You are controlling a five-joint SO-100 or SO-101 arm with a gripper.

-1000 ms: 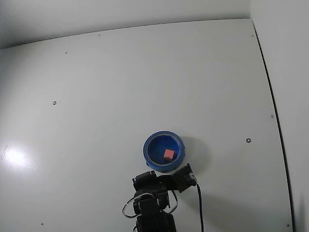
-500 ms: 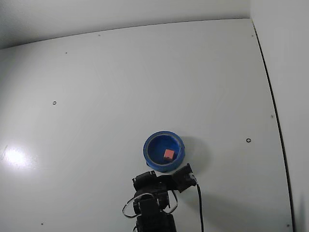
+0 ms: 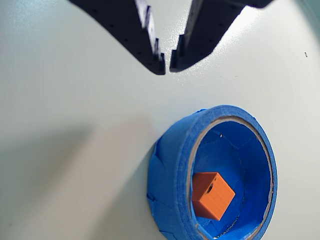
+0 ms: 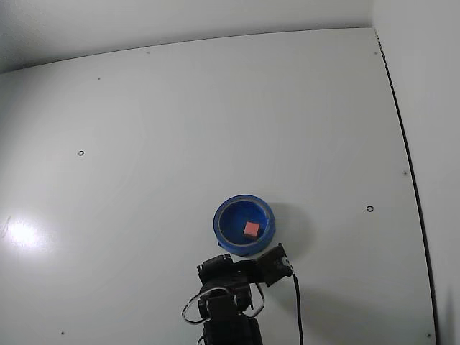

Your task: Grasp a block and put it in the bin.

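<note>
The table (image 4: 215, 108) is a plain, glossy white sheet, marked only by a few small dark dots and tiny rings scattered across it. A bright glare spot (image 4: 21, 232) sits near its left edge in the fixed view. A thin dark seam (image 4: 406, 158) runs down the right side, and beyond the far edge a pale wall rises.

The bin (image 4: 244, 225) stands on the table just ahead of the arm (image 4: 230, 302), which enters from the bottom edge of the fixed view and is cut off there. A black cable (image 4: 297, 309) trails down beside it. The block (image 3: 211, 195) lies inside the bin, resting on its floor, tilted against the inner wall in the wrist view.

The claw (image 3: 166, 64) reaches in from the top of the wrist view, empty, its two dark tips nearly meeting with only a sliver of table between them. Its upper parts are cropped. In the fixed view the claw cannot be made out against the dark arm.
</note>
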